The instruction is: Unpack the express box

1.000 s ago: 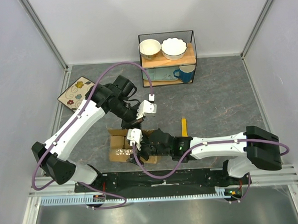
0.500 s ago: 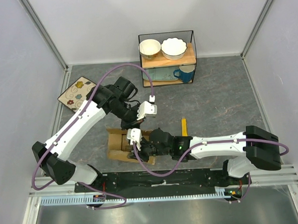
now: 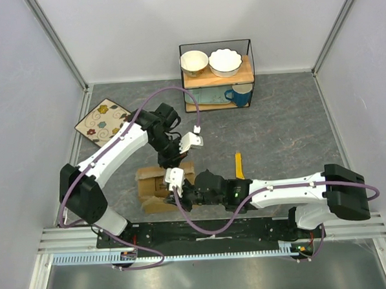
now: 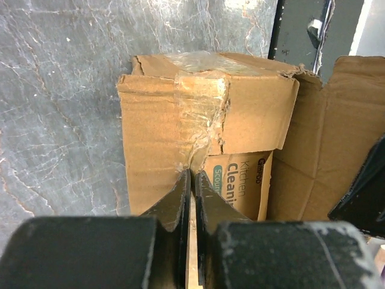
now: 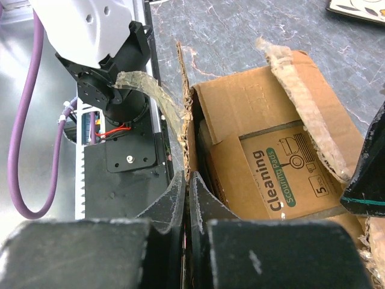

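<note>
Right wrist: right pincer (image 5: 187, 178) pinches express box (image 5: 240, 102) wall edge, tabletop (image 5: 240, 30) beyond.

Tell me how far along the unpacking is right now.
Done: the box is open on top, and a loose tape strip curls off one edge. In hand: the left claw and the right claw are each shut on a cardboard edge of the box, apparently spreading it. Left: the scouring-pad pack lies inside and has yet to come out.
</note>
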`<state>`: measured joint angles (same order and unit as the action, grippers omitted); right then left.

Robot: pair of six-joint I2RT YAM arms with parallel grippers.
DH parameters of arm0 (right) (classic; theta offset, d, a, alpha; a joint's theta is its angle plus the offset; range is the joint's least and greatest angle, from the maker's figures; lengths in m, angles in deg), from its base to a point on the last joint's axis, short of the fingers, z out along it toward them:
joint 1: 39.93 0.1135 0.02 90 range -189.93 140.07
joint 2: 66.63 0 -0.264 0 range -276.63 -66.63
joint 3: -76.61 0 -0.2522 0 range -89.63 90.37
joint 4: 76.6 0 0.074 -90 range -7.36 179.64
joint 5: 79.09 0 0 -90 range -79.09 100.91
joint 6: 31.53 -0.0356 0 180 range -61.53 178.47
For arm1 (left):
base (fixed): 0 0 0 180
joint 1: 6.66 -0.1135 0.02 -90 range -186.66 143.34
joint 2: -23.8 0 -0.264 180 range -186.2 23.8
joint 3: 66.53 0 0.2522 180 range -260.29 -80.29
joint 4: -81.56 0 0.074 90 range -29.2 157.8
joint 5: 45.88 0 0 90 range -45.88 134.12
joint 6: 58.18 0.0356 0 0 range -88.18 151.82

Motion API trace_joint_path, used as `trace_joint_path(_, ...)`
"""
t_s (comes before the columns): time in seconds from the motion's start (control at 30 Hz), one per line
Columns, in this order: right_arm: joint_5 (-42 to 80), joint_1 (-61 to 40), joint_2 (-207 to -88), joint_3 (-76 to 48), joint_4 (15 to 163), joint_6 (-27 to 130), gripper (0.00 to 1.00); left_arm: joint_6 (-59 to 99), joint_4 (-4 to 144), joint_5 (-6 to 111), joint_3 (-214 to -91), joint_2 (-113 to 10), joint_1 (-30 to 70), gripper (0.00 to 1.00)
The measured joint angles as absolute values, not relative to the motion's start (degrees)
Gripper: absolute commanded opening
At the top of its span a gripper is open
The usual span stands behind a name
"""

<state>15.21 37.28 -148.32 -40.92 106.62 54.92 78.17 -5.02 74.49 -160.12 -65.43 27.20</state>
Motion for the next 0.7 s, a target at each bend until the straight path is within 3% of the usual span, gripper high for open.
trace_joint_path(0.1,10.40,39.97,-148.32,-40.72,105.87,56.08,0.06,77.80,-4.47,74.66,-159.27,-66.17,27.07,0.08)
trace_joint_path(0.2,3.27,43.62,-148.80,-39.82,104.25,57.81,0.15,77.01,-3.42,74.80,-158.31,-66.76,26.55,0.08)
trace_joint_path(0.27,-1.30,46.06,-149.83,-38.53,102.97,58.51,0.32,76.40,-3.03,75.15,-157.85,-67.07,26.20,0.08)
trace_joint_path(0.43,-11.66,52.16,-154.09,-35.65,99.29,58.09,0.54,74.89,-2.33,75.17,-157.52,-67.44,24.93,0.08)
trace_joint_path(0.7,-14.17,55.59,-155.47,-37.24,92.45,51.86,0.71,74.72,-0.04,71.91,-160.21,-67.18,22.72,0.07)
